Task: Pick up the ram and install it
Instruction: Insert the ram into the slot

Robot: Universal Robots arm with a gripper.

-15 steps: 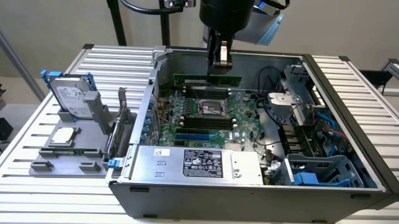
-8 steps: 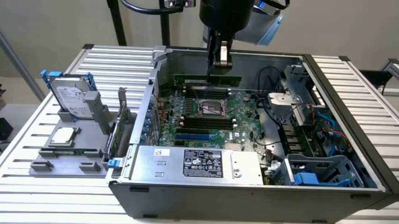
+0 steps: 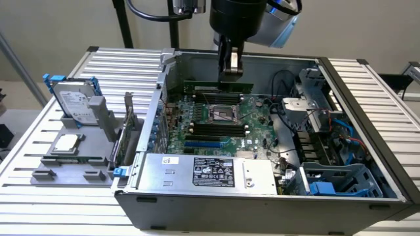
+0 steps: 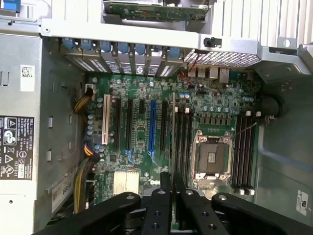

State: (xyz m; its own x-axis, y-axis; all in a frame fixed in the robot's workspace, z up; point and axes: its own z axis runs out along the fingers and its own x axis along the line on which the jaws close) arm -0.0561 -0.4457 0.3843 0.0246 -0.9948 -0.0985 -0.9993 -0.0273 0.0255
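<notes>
Clamped tight in the gripper (image 3: 230, 73), the ram (image 3: 219, 87) — long axis across the exterior view's left-to-right — just above the far memory slots (image 4: 184, 142).

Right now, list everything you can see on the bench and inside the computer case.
table: one, silver slatted, under everything
computer case: one, grey, open on the table
motherboard: one, green, inside the case
power supply: one, silver, at the case's near edge
fixture: one, grey, at the exterior view's left
hard drive: one, silver in blue frame, upright on the fixture
ram: two, green, one held over the motherboard, one in the fixture's holder
gripper: one, black, shut on the ram
</notes>
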